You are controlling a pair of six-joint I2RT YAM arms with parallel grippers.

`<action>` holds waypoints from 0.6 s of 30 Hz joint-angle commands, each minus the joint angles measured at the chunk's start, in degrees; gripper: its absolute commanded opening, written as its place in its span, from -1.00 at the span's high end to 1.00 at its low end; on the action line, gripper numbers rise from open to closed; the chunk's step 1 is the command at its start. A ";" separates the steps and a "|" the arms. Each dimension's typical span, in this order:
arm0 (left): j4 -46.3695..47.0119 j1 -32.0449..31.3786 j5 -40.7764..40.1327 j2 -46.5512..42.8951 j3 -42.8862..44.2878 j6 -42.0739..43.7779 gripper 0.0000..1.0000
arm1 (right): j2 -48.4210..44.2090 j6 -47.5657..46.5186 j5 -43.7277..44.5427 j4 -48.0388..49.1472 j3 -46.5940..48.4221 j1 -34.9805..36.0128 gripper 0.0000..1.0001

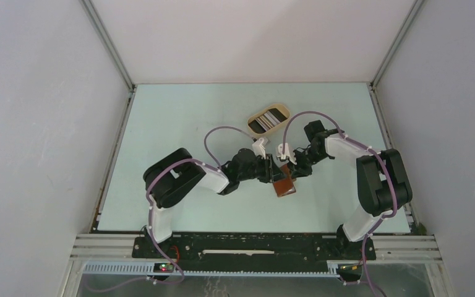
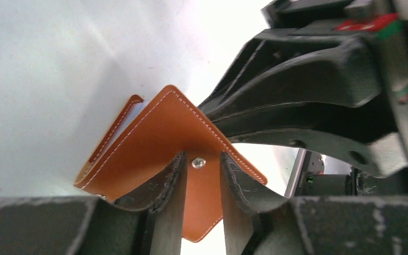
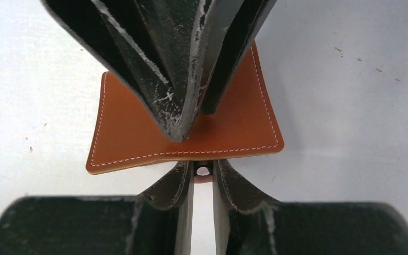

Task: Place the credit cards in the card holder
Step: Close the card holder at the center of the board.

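My left jaws sit narrowly apart on either side of the tab (image 2: 202,202). Its snap (image 2: 198,163) lies right at the fingertips, and the leather fills the gap. They are not clenched on it yet, only bracketing it. My right jaws come in from 2 o'clock in the left wrist view and look pinched onto the edge of the holder (image 2: 154,138) opposite the tab. I read that as a grasp.

Held by the right jaws alone, the holder stands as a half-open tent, with one leaf angled up and the other sloping away toward 8 o'clock. I judge the purpose is to spread the leaves: one arm anchors a side while the other is to draw the tab back, so that the slots inside face out. A pale strip shows between the leaves at 10 o'clock. It could be lining or a card; I cannot say which.

From above, the holder sits mid-tabletop (image 1: 179,124), with the left arm reaching in from 9 o'clock and the right arm from 3 o'clock. I cannot tell whether it rests on the surface or hangs just above it.

The cards (image 1: 267,119) lie in the oval tray (image 1: 284,106) at 12 o'clock from the holder, near it but apart. With both arms busy, none is being loaded yet. One arm will have to let go to fetch a card, and the holder may then fold shut.
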 commanded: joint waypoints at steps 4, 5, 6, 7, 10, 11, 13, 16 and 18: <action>-3.11 -0.23 -0.42 4.02 2.40 -2.30 0.36 | -2.76 0.11 -2.65 0.09 -0.21 -1.61 0.56; -3.81 -0.20 -0.49 4.69 2.53 -2.63 0.37 | -2.80 0.35 -2.62 0.30 -0.17 -1.71 0.56; -4.45 -0.11 -0.46 5.25 2.79 -2.89 0.38 | -2.88 0.51 -2.58 0.44 -0.17 -1.81 0.56; -4.95 -0.02 -0.41 5.91 2.98 -3.15 0.41 | -2.93 0.63 -2.50 0.56 -0.19 -1.94 0.56; -6.15 0.25 -0.03 6.88 3.39 -3.49 0.47 | -2.98 1.34 -2.16 1.14 -0.22 -2.29 0.56; -6.75 0.35 -0.33 6.94 3.52 -3.37 0.48 | -3.12 1.75 -2.02 1.44 -0.21 -2.48 0.56; -8.23 0.46 -0.77 6.69 3.57 -2.89 0.50 | -3.16 2.74 -1.50 2.28 -0.17 -2.99 0.55; -9.83 0.49 -1.07 6.75 3.76 -2.37 0.52 | -3.33 4.36 -1.16 3.34 -0.13 -3.84 0.55; -10.71 0.53 -0.97 7.29 4.32 -2.20 0.52 | -3.10 5.27 -1.00 3.34 0.35 -4.03 0.53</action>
